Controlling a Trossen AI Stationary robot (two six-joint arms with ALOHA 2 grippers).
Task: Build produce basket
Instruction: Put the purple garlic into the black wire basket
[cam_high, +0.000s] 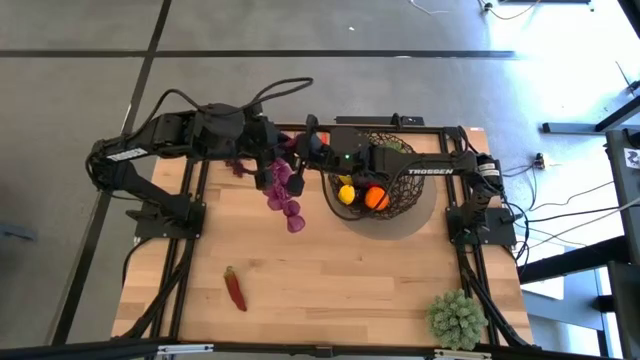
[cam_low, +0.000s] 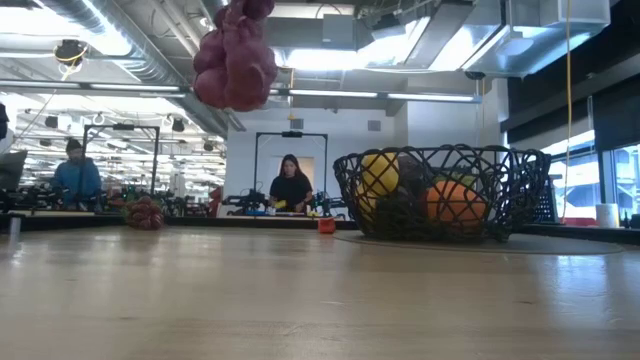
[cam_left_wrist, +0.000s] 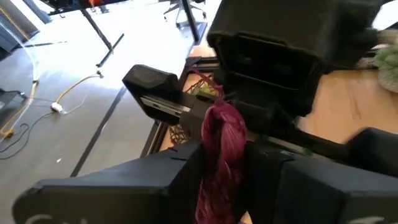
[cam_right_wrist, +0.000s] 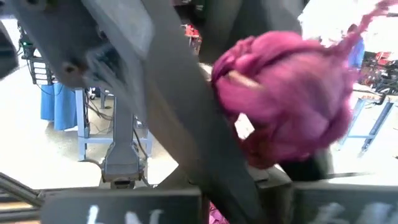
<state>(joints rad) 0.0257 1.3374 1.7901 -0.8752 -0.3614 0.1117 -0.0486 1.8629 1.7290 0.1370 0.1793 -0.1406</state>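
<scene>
- Left gripper (cam_high: 272, 163) is up in the air above the counter (cam_high: 330, 280), starting to open around the purple grape bunch (cam_high: 283, 195). The left wrist view shows the bunch between its two dark fingers (cam_left_wrist: 112, 186).
- The grip is at the top of the bunch, so the rest trails below the gripper. In the low view the bunch hangs well clear of the counter, with nothing under it.
- Right gripper (cam_high: 305, 148) sits just beside the left one, reaching across from the basket side. The bunch fills the right wrist view, close in front of it.
- The right gripper is gripping the bunch, not only sitting next to it.
- Judgement: two grippers meeting at one fruit in mid-air reads as a handover, with the bunch offered to the arm nearer the basket.
- Basket (cam_high: 400, 208) stands on the counter beyond the right gripper, on the side away from the left arm. It already holds an orange (cam_high: 376, 198) and a lemon (cam_high: 346, 194).
- Red chilli (cam_high: 236, 290) lies loose on the counter, well apart from both grippers.
- Spiky green plant ball (cam_high: 458, 318) sits at the counter's corner, far from the work.
- Risk, as a judgement: a limp bunch may swing or shed grapes if one grip lets go before the other is firm.
</scene>
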